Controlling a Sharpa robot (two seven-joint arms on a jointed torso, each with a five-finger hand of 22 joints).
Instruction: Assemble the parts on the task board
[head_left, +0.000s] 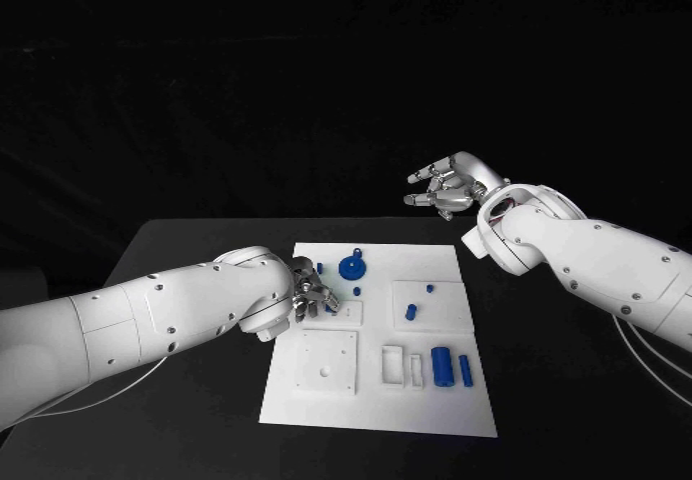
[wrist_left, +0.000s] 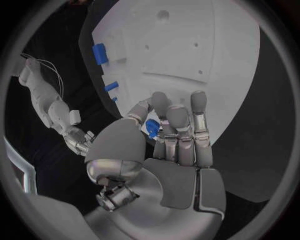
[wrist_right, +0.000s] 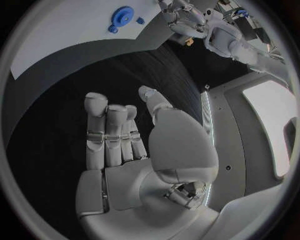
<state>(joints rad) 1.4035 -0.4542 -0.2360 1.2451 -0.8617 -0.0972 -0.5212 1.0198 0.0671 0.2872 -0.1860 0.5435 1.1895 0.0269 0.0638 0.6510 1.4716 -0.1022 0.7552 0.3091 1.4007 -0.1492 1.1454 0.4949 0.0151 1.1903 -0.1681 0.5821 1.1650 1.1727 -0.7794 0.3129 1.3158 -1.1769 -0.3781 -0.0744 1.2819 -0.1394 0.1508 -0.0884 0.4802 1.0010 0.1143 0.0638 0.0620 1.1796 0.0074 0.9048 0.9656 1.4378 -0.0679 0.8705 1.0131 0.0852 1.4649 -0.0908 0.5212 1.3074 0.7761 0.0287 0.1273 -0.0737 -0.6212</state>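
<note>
We see the white task board (head_left: 378, 400) lying in the middle of the black table (head_left: 188, 240), its long sides running away from the robot; the left hand (head_left: 309, 292) hangs over the board's left edge, about halfway along it, and in the left wrist view its thumb and fingers (wrist_left: 167, 116) pinch a small blue part (wrist_left: 152, 127), so we call that hand clamped on the part; the right hand (head_left: 450, 187) is raised well beyond the board's far right corner, over the table's far edge, and in the right wrist view its fingers (wrist_right: 107, 131) stand straight and apart with nothing in them.

On the board a blue gear (head_left: 352, 267) sits near the far edge, left of the middle, with a tiny blue peg (head_left: 356, 292) just nearer the robot; a short blue piece (head_left: 410, 311) stands in the square recess by the right edge, and a smaller blue bit (head_left: 427, 291) lies just beyond it; toward the near right corner we see 2 blue pieces side by side, a thick cylinder (head_left: 441, 366) and a thin bar (head_left: 464, 369); a square white plate (head_left: 327, 362) with a centre hole lies near the left edge.
</note>
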